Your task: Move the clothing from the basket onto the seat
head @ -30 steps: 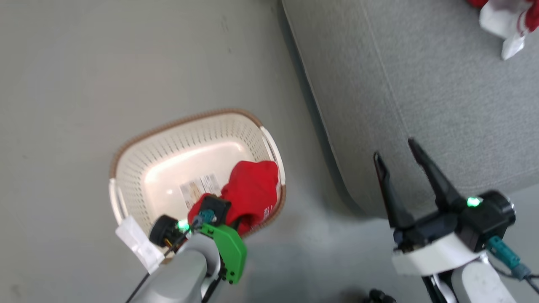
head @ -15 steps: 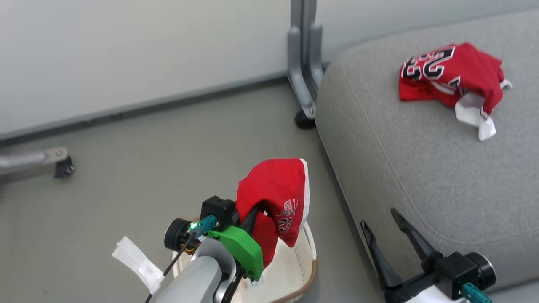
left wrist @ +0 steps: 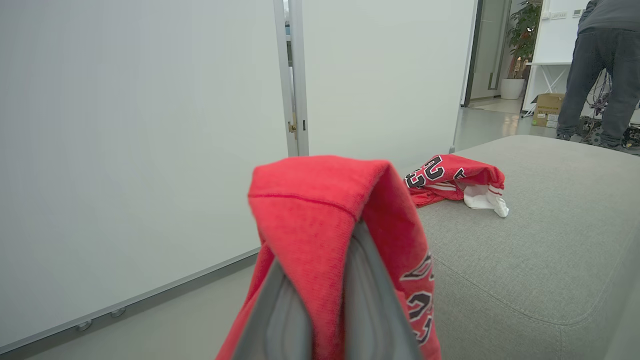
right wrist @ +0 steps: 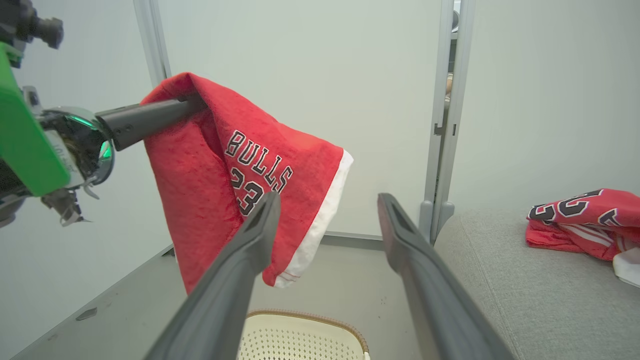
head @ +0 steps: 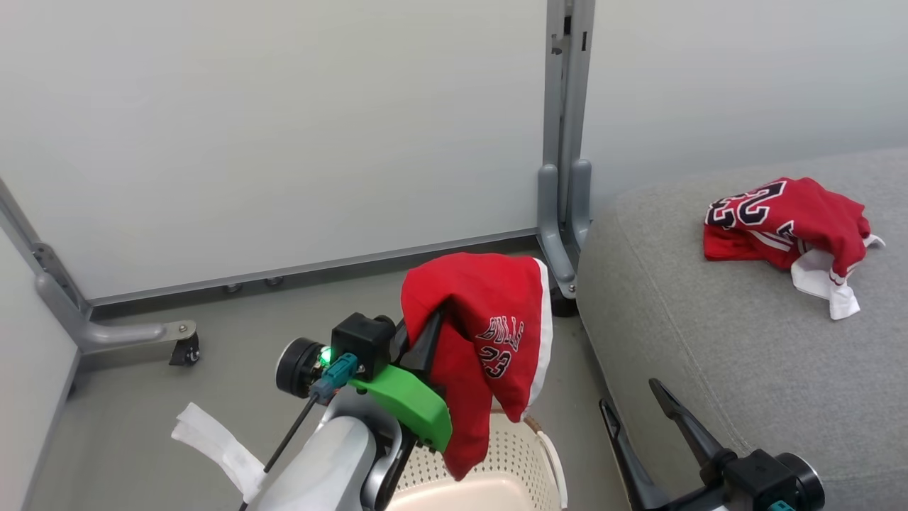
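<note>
Jersey (head: 489, 319) in my left gripper (head: 437, 317) hangs over basket (head: 496, 451); seat (head: 709, 369) to its right, second jersey (head: 780, 220) on it

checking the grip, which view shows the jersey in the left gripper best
The right wrist view: the held jersey hangs side-on, nearly whole, the left gripper pinching its top fold. The head view shows it draped over the fingers above the basket. The left wrist view shows a close red fold, its lower part cut off.

- red jersey (head: 482, 319), draped and hanging, above cream basket (head: 518, 458) (BULLS 23 print outward)
- second red jersey (head: 784, 220), crumpled, on grey seat (head: 709, 341)
- basket on floor, near seat
</note>
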